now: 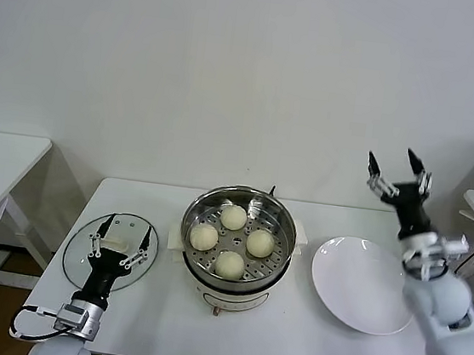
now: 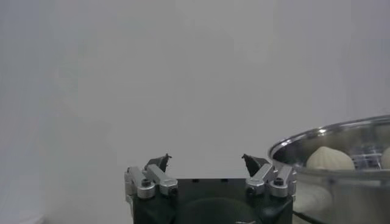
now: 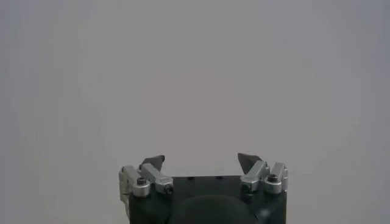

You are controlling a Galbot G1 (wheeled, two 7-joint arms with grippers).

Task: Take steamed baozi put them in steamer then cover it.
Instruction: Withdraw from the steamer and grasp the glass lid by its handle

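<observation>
You have the loading part done: all four steamed baozi [image 1: 230,241] sit on the perforated tray inside the steamer [image 1: 201,208], which stands mid-table, and the white plate [image 1: 360,283] to its right lies bare. What you still owe is the cover. The glass lid [image 1: 76,249] lies flat on the table to the left of the steamer, apart from it. Your left gripper [image 1: 119,245] hangs over that lid with its jaws spread and nothing in them; it does not touch the lid handle [image 1: 127,235]. Your right gripper [image 1: 399,170] is raised on the far right beyond the plate, also spread wide and empty. Next, I judge, you grasp the handle and set the lid on.
</observation>
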